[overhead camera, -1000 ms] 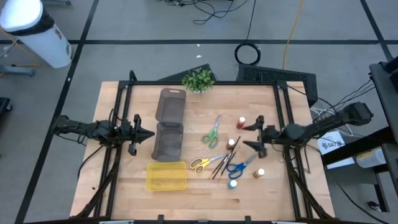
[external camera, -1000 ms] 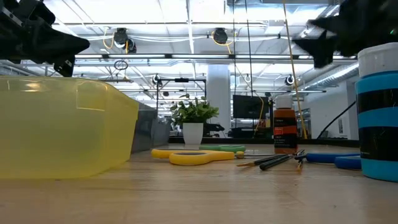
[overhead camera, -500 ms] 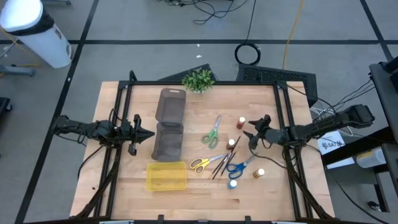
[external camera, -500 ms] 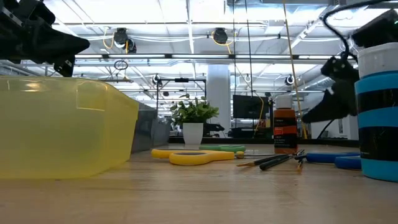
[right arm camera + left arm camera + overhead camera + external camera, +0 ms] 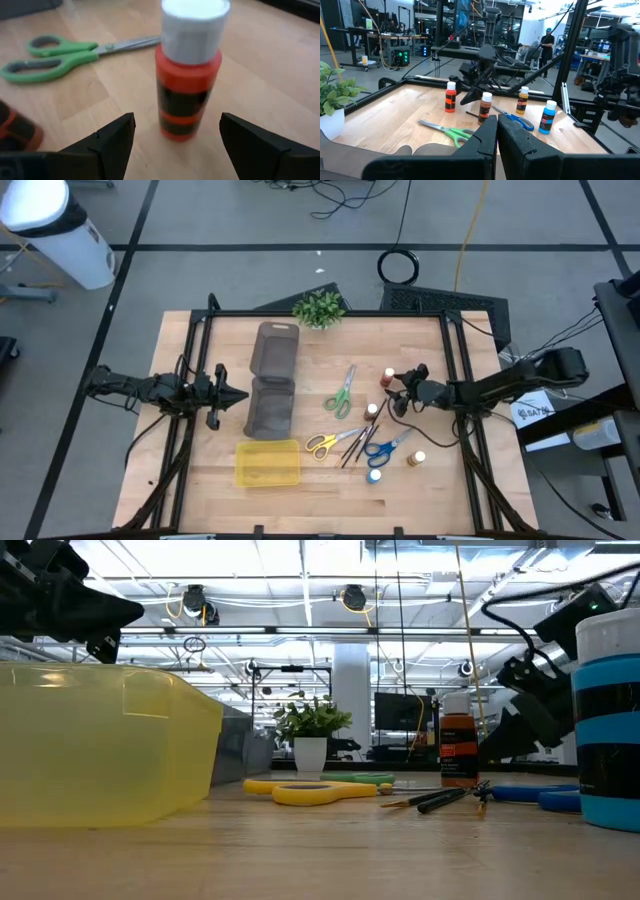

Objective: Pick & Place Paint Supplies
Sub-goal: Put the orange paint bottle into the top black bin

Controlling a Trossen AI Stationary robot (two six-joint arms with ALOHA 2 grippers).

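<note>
Standing as the landmark, the long dark grey organiser tray (image 5: 272,391) lies left of the table's (image 5: 330,470) middle, with the yellow tray (image 5: 267,463) just below its near end. Left of the organiser tray, the left gripper (image 5: 232,397) hovers with its fingers pressed together, holding nothing. Right of the organiser tray, past the green scissors (image 5: 342,393), the right gripper (image 5: 402,392) reaches in low with its fingers (image 5: 115,137) spread wide. The red paint bottle (image 5: 189,70) with a white cap stands upright just ahead of those fingertips, lined up with the gap between them and touching neither. Nearer the front edge, still right of the organiser tray, lie the yellow scissors (image 5: 328,442), the blue scissors (image 5: 386,447), the thin dark brushes (image 5: 356,444) and more small bottles (image 5: 375,476).
</note>
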